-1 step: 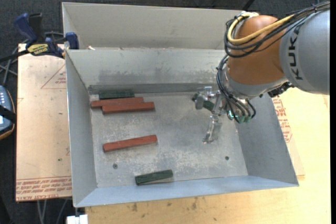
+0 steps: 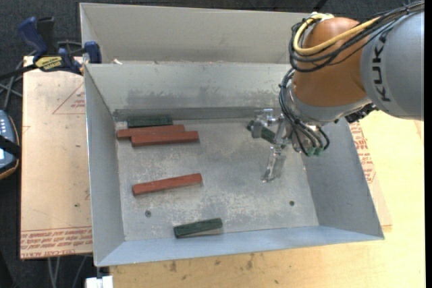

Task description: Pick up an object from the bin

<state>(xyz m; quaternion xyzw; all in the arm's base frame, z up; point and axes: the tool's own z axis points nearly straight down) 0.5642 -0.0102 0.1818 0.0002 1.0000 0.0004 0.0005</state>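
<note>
My gripper (image 2: 272, 170) hangs over the floor in the right half of the bin, its thin metal fingers pointing down with a dark green bar between them. The nearest other loose thing is a reddish-brown flat bar (image 2: 167, 184) lying to its left, well apart from the fingers. A dark green short bar (image 2: 198, 228) lies near the bin's front wall, left of and below the gripper.
At the back left of the bin lie two more reddish-brown bars (image 2: 160, 136) side by side, with a dark green bar (image 2: 149, 121) just behind them against the back wall. The arm's orange cover and cables sit above the gripper at the right.
</note>
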